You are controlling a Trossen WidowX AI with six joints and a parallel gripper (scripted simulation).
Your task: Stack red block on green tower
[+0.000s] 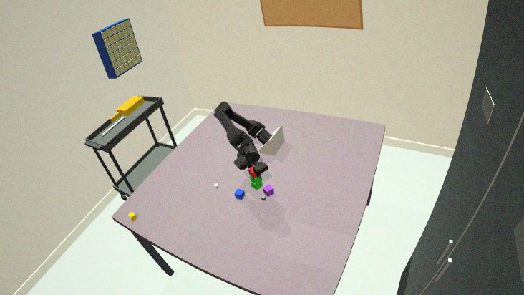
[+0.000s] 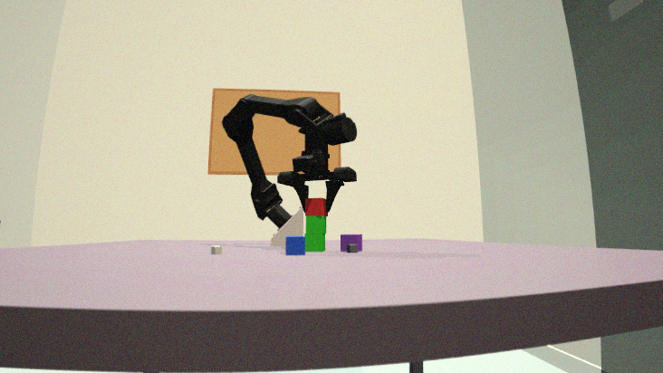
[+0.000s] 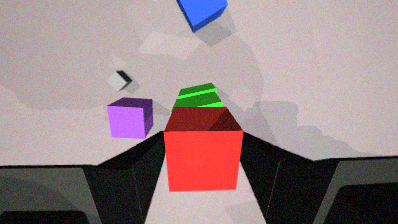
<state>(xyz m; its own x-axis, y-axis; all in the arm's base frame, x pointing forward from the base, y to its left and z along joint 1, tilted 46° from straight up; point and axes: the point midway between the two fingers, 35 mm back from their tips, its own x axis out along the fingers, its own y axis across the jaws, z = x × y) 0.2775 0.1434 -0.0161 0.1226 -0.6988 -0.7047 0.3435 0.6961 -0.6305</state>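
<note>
Red block (image 2: 315, 206) is sitting square on the green tower (image 2: 315, 234) now, and your gripper (image 2: 317, 204) has its fingers (image 2: 331, 196) parted just off each side, gripping nothing. That's so the block rests by itself. The blue cube (image 2: 294, 245) and purple cube (image 2: 350, 241) sit close by on the tabletop (image 2: 324, 278), so lift straight up.
</note>
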